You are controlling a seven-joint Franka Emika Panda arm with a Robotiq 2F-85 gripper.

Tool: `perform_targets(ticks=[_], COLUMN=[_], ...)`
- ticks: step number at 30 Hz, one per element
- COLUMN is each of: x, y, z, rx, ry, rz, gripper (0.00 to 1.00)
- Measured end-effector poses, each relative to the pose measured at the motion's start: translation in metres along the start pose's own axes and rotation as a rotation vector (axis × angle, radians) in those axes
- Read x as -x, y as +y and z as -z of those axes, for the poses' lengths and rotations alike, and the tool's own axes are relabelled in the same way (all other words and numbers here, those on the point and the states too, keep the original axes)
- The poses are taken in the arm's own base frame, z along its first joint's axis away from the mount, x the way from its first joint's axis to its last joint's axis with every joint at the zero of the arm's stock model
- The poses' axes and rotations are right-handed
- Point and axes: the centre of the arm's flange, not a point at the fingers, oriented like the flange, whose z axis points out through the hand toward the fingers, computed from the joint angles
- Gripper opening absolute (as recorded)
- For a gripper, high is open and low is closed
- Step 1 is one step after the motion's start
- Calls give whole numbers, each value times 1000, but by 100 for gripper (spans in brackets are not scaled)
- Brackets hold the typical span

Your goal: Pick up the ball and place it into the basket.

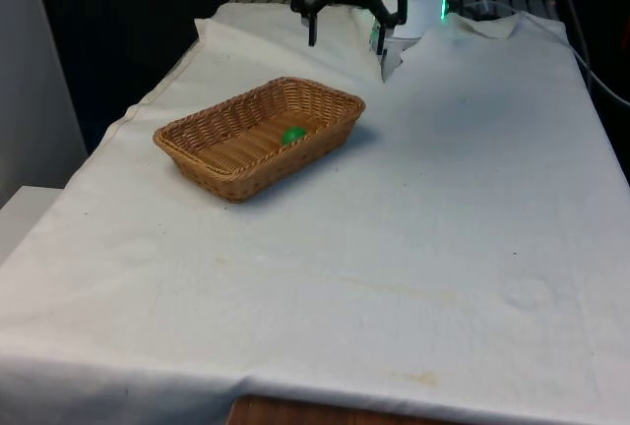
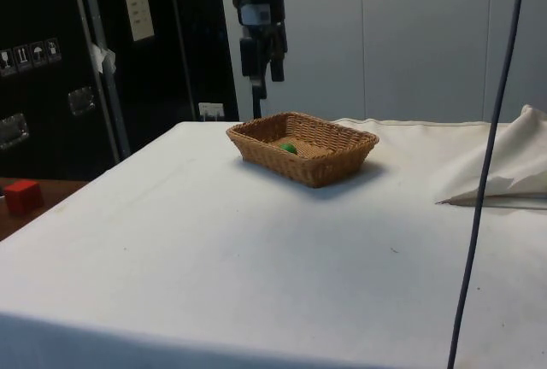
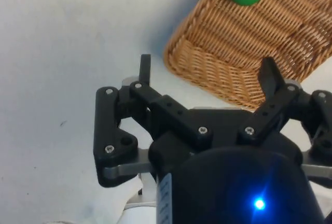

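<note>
1. The green ball [image 1: 293,135] lay inside the wicker basket [image 1: 202,159].
2. The gripper [image 1: 346,24] hung above the surface, fingers wide and empty.
3. Little seemed at risk; descending carelessly might knock the basket.

Ball: I'm seeing a small round green ball [image 1: 293,135], plain, no markings.
Basket: rectangular woven wicker basket [image 1: 226,154], tan-brown ribbed weave.
Cloth: white table cloth [image 1: 413,248], faint yellowish stains.
My gripper [image 1: 346,30]: black.
</note>
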Motion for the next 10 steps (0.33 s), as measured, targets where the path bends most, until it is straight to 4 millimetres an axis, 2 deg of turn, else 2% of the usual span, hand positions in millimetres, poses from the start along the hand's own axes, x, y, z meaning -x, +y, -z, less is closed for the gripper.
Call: perform_targets(ticks=[6, 10], x=[-1, -1], y=[-13, -17], z=[16, 18], rx=[-12, -13], ry=[3, 5], rz=[6, 9], gripper=[100, 100])
